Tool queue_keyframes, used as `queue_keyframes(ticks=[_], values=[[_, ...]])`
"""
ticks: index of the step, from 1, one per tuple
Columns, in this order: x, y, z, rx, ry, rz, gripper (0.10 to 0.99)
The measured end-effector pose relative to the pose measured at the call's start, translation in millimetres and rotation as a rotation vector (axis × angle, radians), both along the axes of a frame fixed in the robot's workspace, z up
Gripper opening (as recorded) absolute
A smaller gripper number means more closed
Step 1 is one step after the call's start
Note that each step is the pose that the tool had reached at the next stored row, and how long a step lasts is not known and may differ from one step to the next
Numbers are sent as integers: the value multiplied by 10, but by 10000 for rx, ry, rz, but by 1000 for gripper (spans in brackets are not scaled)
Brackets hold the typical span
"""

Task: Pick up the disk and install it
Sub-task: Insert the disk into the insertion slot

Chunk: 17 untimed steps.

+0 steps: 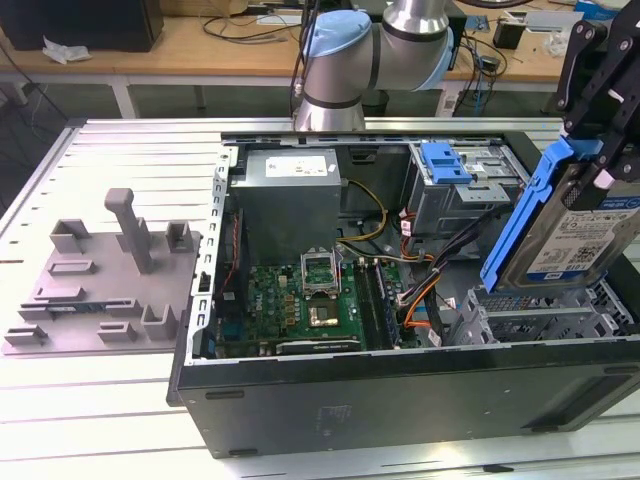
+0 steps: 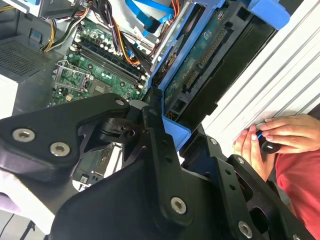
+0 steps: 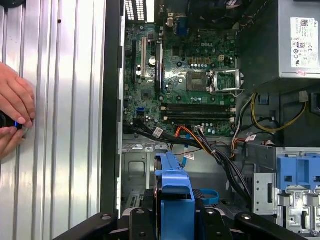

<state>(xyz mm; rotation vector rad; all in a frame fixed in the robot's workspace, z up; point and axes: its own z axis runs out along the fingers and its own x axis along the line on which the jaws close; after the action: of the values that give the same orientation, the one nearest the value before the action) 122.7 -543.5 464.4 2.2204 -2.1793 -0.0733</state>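
Holding the disk by its upper end, the gripper is opening. In the exterior view we see it hang tilted just above the drive cage, at the end of the computer case toward the exterior view's right. We judge this carry goes well with the blue rails parallel to that cage and clear of the cables inside the case. The disk bears a white-and-blue printed label, and we leave its print unread.

In the second wrist view the gripper holds the disk, green circuit side showing, near the case's motherboard. A person's hand rests on the table just outside the case, so we would go gently.

In the first wrist view the disk shows its blue rail inside the case, and the power supply carries a white sticker.
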Motion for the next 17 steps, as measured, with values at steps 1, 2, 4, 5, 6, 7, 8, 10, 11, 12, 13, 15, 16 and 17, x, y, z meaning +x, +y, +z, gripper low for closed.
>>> queue_keyframes(ticks=[1, 2, 4, 5, 6, 7, 8, 10, 11, 12, 13, 15, 16, 17], values=[[0, 0, -2, 1, 0, 0, 369], [0, 0, -4, 0, 0, 0, 369], [0, 0, -9, 0, 0, 0, 369], [0, 0, -12, 0, 0, 0, 369], [0, 0, -14, 0, 0, -1, 369], [0, 0, -17, 0, 0, -1, 369], [0, 0, -19, 0, 0, -2, 369], [0, -2, -23, 0, 0, -4, 369], [-1, -3, -27, 0, 0, -8, 369], [-1, -7, -31, -1, 0, -14, 369], [-1, -10, -34, 1, 0, -17, 369], [-1, -17, -39, 2, 0, -25, 369], [-1, -20, -39, 0, 0, -30, 369], [-1, -27, -41, 0, 0, -39, 369]])
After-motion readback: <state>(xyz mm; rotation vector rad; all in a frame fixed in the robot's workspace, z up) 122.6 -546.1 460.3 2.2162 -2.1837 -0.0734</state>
